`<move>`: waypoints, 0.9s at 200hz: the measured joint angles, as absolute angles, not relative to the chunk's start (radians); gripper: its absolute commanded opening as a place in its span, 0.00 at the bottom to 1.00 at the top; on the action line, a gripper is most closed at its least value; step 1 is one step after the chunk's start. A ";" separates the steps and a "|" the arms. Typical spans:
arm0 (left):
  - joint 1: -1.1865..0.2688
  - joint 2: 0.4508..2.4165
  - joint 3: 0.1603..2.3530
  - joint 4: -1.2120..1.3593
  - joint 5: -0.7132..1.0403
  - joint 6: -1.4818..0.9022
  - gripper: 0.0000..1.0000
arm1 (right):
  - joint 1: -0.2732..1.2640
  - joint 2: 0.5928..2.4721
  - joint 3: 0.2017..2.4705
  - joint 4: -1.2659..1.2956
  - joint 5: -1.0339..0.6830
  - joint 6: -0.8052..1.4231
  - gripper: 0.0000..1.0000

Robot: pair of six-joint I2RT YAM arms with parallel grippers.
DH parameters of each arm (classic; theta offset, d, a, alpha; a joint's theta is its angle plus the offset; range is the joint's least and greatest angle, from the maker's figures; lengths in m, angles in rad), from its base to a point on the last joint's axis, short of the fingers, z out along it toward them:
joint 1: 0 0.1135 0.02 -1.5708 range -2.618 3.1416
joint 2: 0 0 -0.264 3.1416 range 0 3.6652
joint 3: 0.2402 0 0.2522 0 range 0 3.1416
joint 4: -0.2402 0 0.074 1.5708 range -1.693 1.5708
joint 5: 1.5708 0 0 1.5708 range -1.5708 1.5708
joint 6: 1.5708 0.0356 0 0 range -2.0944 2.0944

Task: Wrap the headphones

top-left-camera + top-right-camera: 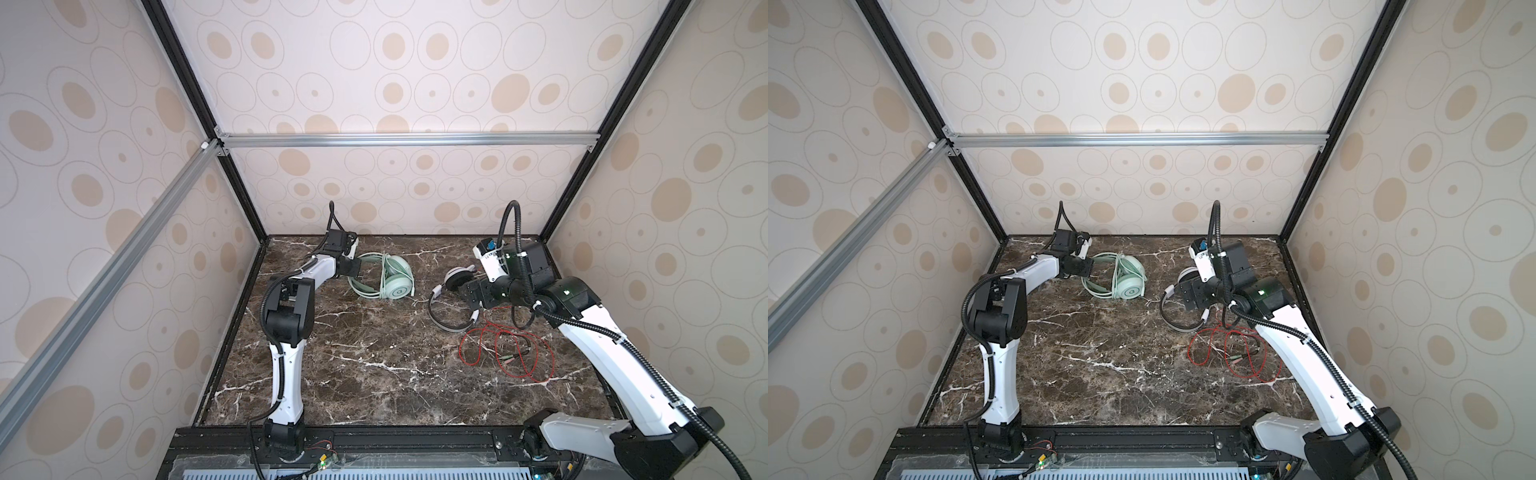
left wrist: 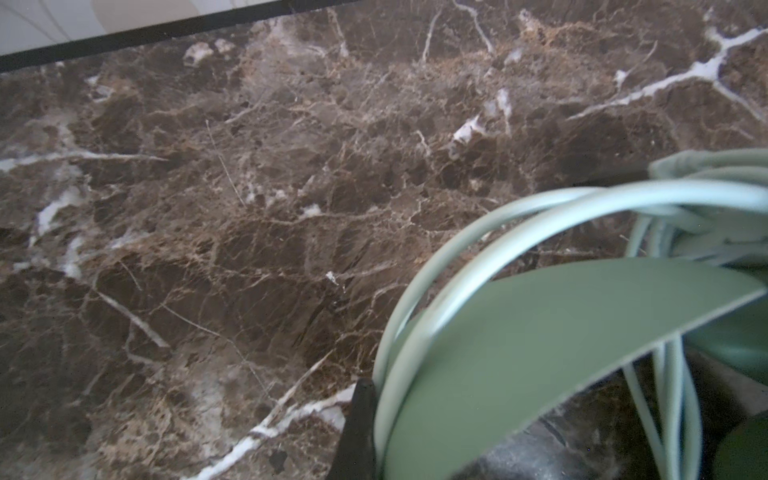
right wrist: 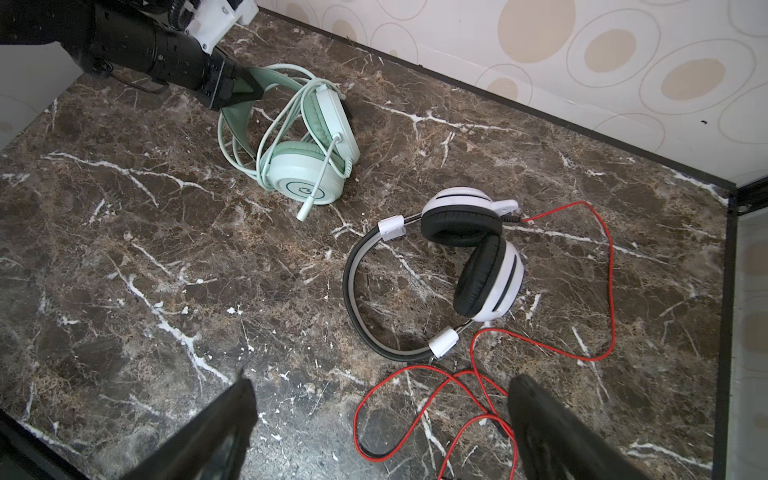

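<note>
- Hovering the right gripper (image 3: 382, 380) over the marble tabletop (image 3: 124, 257), jaws spread wide, gripping nothing.
- Looking directly beneath those fingers (image 3: 552, 432) at the thin red cable (image 3: 612, 291), sprawling in loose loops, not yet wound.
- Judging that cable light, limp and a little springy, likely sliding out of a coarse pinch. Favouring a hold on one single strand close to the ear cup, not on a crossing of loops.
- Finding the white-and-black headphones (image 3: 490, 282) just ahead of the right gripper, lying flat, cups folded together, grey headband (image 3: 353, 286) arching off to one side.
- Judging the band stiff and springy, good for anchoring. Treating the padded cups as soft and bulky and the slider joints as probably delicate.
- Folding the right arm (image 1: 602, 345) up from its base, elbow high, forearm crossing back toward the middle, wrist tipping the gripper down over the white pair in both top views.
- Spotting the mint-green headphones (image 3: 307, 166) farther ahead of the right gripper, well apart from the white pair, pale green cable (image 3: 266, 137) gathering in coils around band and cup, seemingly mostly wound.
- Clamping the left gripper (image 3: 249, 89) shut on the mint headband (image 3: 235, 124), cups lying just beyond its fingertips.
- Stretching the left arm (image 1: 286, 374) forward, elbow bent, forearm low, wrist pointing at the mint pair.
</note>
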State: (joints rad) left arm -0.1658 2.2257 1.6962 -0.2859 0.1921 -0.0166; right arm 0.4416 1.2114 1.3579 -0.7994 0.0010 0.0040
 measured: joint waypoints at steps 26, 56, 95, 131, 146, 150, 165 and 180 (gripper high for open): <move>-0.164 2.246 1.712 -0.286 0.192 -0.009 0.19 | 0.442 1.213 1.359 -0.799 0.004 0.010 0.98; -0.164 2.257 1.714 -0.285 0.189 -0.004 0.26 | 0.442 1.213 1.359 -0.799 0.004 0.015 0.98; -0.164 2.263 1.714 -0.280 0.187 -0.010 0.36 | 0.442 1.213 1.359 -0.800 0.005 0.015 0.98; -0.163 2.263 1.713 -0.262 0.186 -0.023 0.44 | 0.442 1.222 1.375 -0.801 0.005 0.014 0.98; -0.163 2.263 1.713 -0.255 0.187 -0.031 0.49 | 0.442 1.225 1.381 -0.799 0.005 0.014 0.98; -0.163 2.263 1.713 -0.252 0.189 -0.034 0.50 | 0.442 1.225 1.381 -0.800 0.005 0.014 0.98; -0.163 2.263 1.714 -0.244 0.194 -0.041 0.52 | 0.442 1.225 1.381 -0.800 0.004 0.014 0.98; -0.163 2.263 1.714 -0.242 0.195 -0.046 0.52 | 0.442 1.225 1.381 -0.800 0.004 0.014 0.98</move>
State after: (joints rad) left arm -0.1635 2.2627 1.7138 -0.2420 0.1951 -0.0456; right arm 0.4416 1.2255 1.3808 -0.7998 0.0044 0.0143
